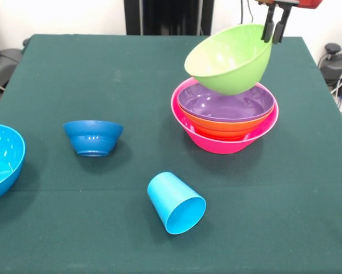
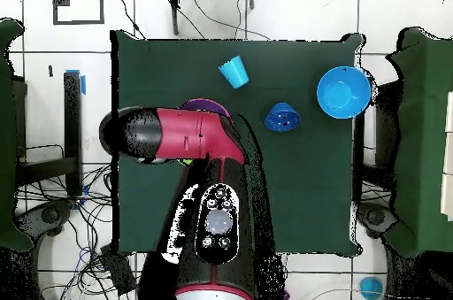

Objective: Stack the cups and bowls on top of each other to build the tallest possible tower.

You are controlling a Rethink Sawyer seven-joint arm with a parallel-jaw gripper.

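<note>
My gripper (image 1: 274, 29) is shut on the right rim of the lime green bowl (image 1: 229, 58) and holds it tilted, its mouth facing left, just above the tower. The tower is the purple bowl (image 1: 226, 103) nested in an orange bowl (image 1: 225, 128), nested in the wide pink bowl (image 1: 216, 142). A sky blue cup (image 1: 176, 202) lies on its side near the table's front, also seen from overhead (image 2: 234, 71). A small dark blue bowl (image 1: 93, 137) stands upright at the left. A large sky blue bowl (image 1: 2, 160) sits at the left edge. The yellow-green cup and small orange bowl are out of view.
The green table (image 1: 102, 68) runs under everything. In the overhead view the arm (image 2: 190, 137) covers most of the tower; only a sliver of the purple bowl (image 2: 212, 102) shows. The dark blue bowl (image 2: 281, 118) and sky blue bowl (image 2: 343, 92) lie to its right.
</note>
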